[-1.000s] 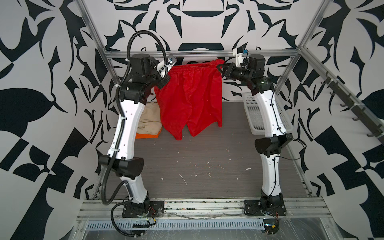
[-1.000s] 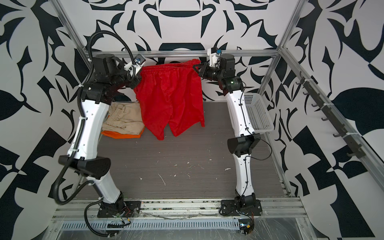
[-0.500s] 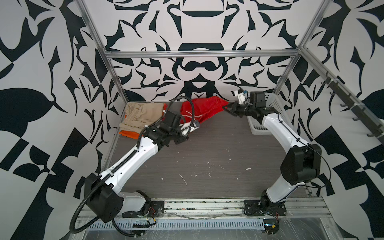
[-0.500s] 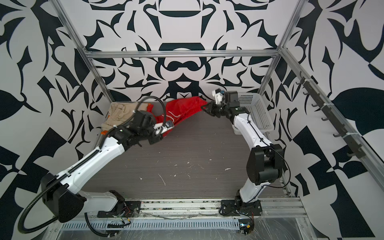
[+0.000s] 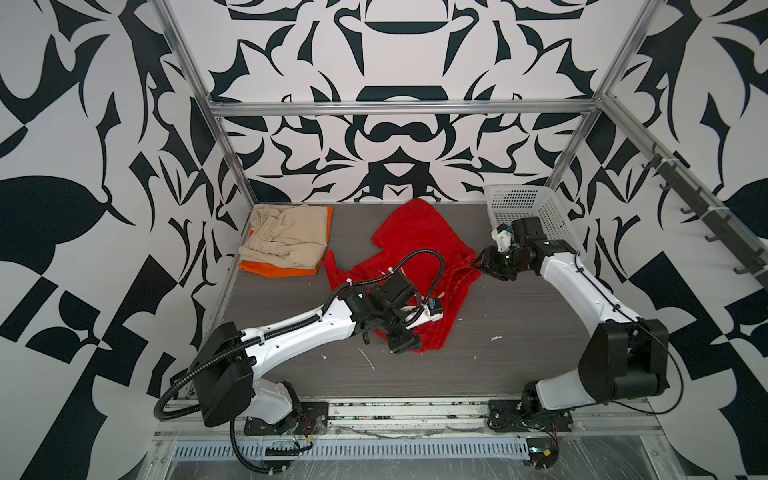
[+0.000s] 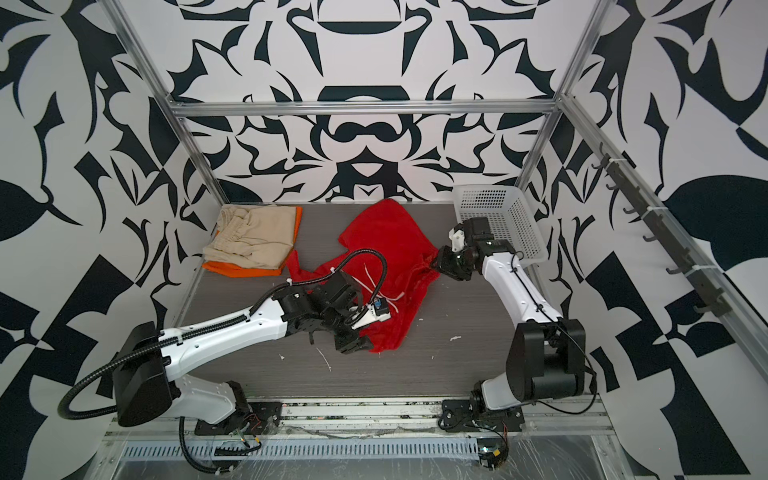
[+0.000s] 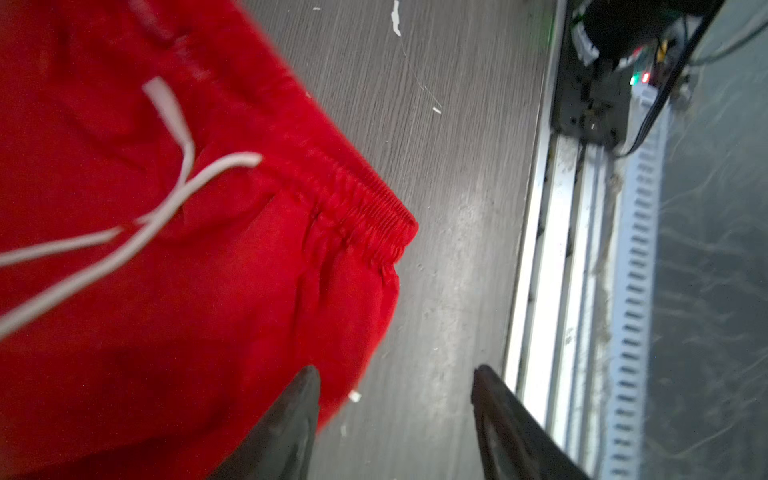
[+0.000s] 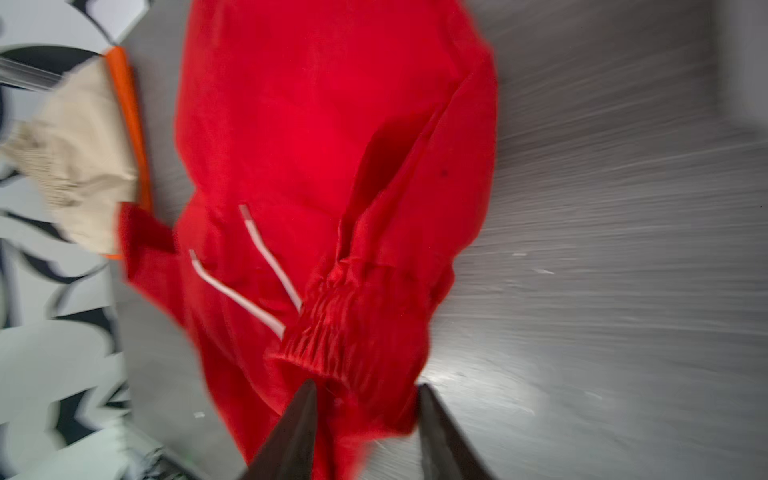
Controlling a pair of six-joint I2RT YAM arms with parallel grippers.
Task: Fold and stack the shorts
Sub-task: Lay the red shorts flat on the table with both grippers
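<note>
White arms (image 5: pixel 299 332) carry black joints (image 5: pixel 619 361) and cables (image 5: pixel 432 259)

Grey wood-grain tabletop (image 5: pixel 519 332), scuffed, dotted with small white flecks (image 5: pixel 495 338). Lying directly on it: red shorts (image 5: pixel 415 241), rumpled, mid-table toward the far edge, white drawstring showing; folded orange shorts (image 5: pixel 270 269) in the far-left corner, beige shorts (image 5: pixel 291 237) stacked on top; white perforated basket (image 5: pixel 536 203) in the far-right corner.

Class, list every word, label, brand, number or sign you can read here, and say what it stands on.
No text can be read anywhere.
Blue sticker on the left wrist camera: too small to read.
Red shorts, beige shorts, white basket: no lettering shows.
</note>
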